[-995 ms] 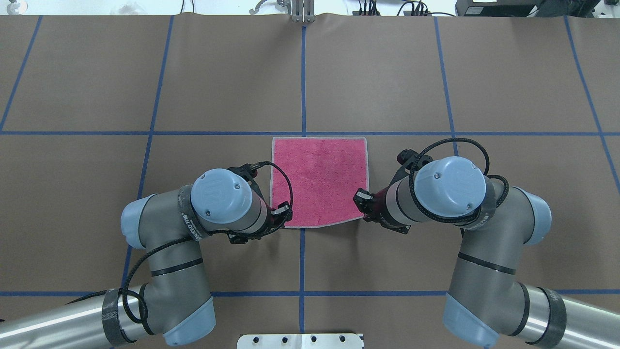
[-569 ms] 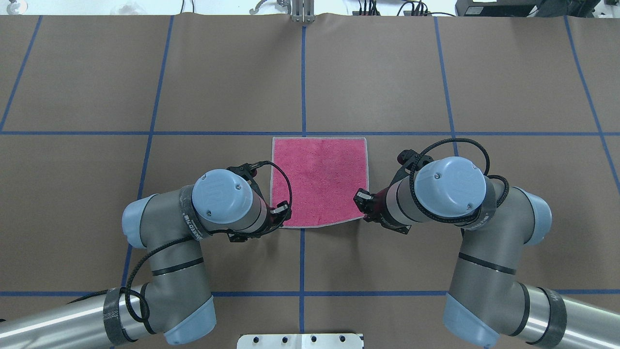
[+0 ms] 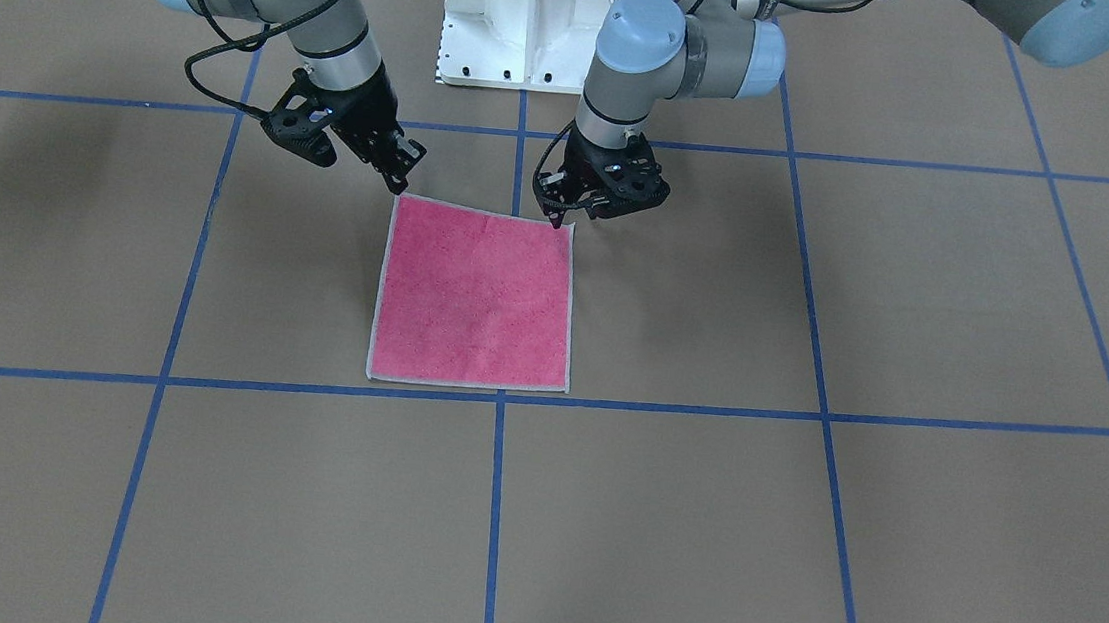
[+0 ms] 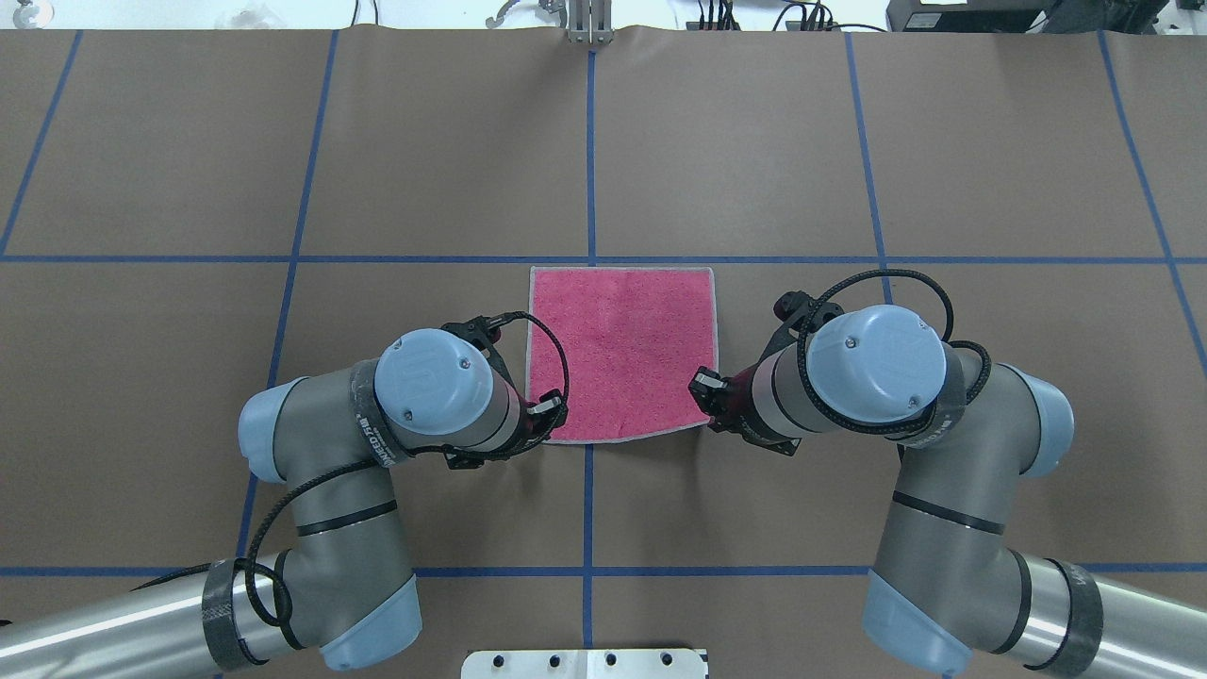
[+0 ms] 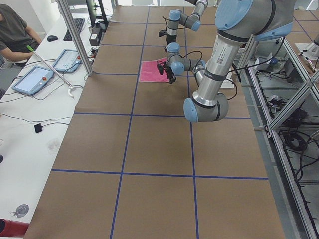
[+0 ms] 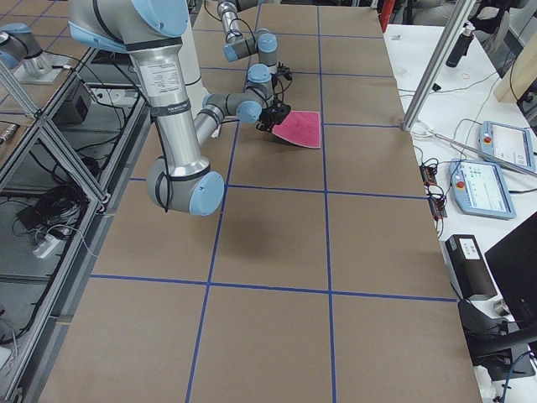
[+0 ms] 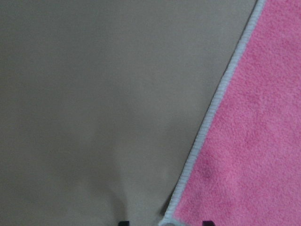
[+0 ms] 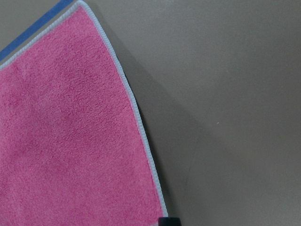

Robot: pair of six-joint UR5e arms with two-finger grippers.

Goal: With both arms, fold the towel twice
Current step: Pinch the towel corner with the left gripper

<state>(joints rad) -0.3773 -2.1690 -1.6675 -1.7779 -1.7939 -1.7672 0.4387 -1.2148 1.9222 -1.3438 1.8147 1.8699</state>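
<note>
Overhead exterior view showed the towel unfolded with one near corner raised, pink side up, at mid-table. Step looked like grabbing the two near corners for the first fold. The left gripper had its fingers apart, straddling its corner. The right gripper sat at the other corner and was clamped on it. Next move likely needs both corners pinched, lifted and carried evenly to the far edge. The brown table had a blue tape grid, and an operator sat at a side desk.

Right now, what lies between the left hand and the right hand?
The towel, pink face up: its robot-side edge runs from the left hand at one corner to the right hand at the other. The overhead view shows this.
</note>
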